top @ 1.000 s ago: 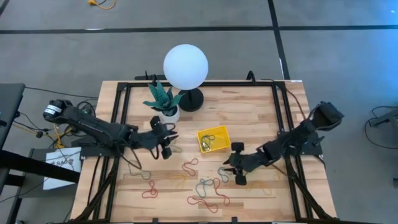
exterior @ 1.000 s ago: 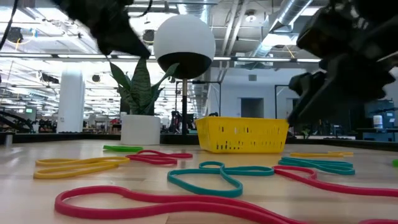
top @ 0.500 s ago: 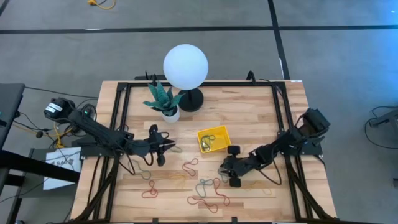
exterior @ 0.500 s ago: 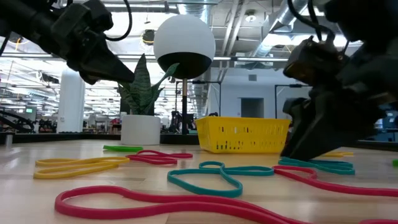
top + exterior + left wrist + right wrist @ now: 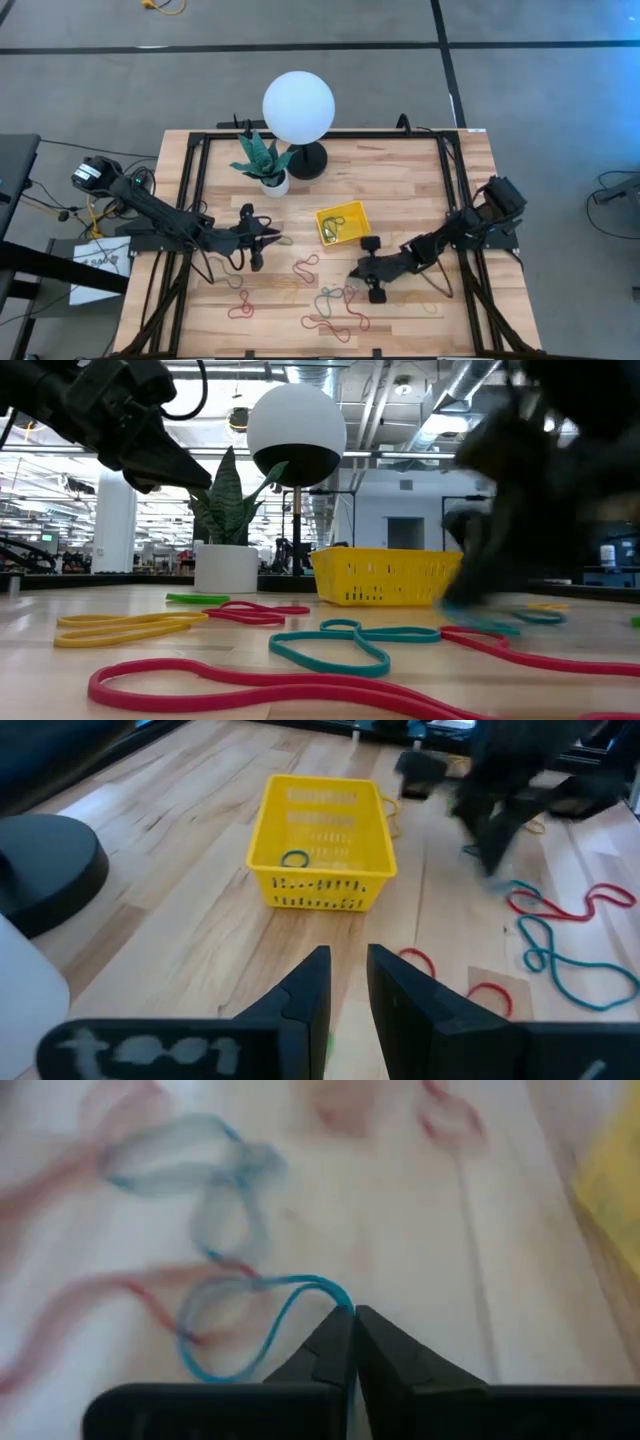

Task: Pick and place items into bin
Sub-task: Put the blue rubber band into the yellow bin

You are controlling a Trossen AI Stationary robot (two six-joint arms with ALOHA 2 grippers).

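The yellow bin (image 5: 342,222) (image 5: 390,577) (image 5: 320,888) stands mid-table with a few bands inside it. Rubber bands lie flat on the wood in front of it: red (image 5: 305,266), teal (image 5: 350,643), yellow (image 5: 120,628), green (image 5: 197,598). My right gripper (image 5: 353,273) (image 5: 352,1312) is down at the table just near-right of the bin, shut on a teal band (image 5: 215,1330). My left gripper (image 5: 262,238) (image 5: 348,975) hangs above the table left of the bin, pointing at it. Its fingers are a narrow gap apart with nothing between them. My right gripper pinches two strands of the teal band (image 5: 335,1292) between its two fingertips, only at their free ends. The fingers slant down from the table's right. The rest of the loop (image 5: 200,1350) trails away from the tips, on or close above the wood.
A white plant pot (image 5: 270,182) and a globe lamp (image 5: 298,107) on a black base stand behind the bin. Black frame rails (image 5: 195,200) run along the table's sides. More red bands (image 5: 335,325) lie near the front edge.
My right gripper has moved toward the table's left and near edges and come down to the wood at the teal band, and it is blurred in the low view now. My left gripper has come down a little and shifted slightly toward the near edge.
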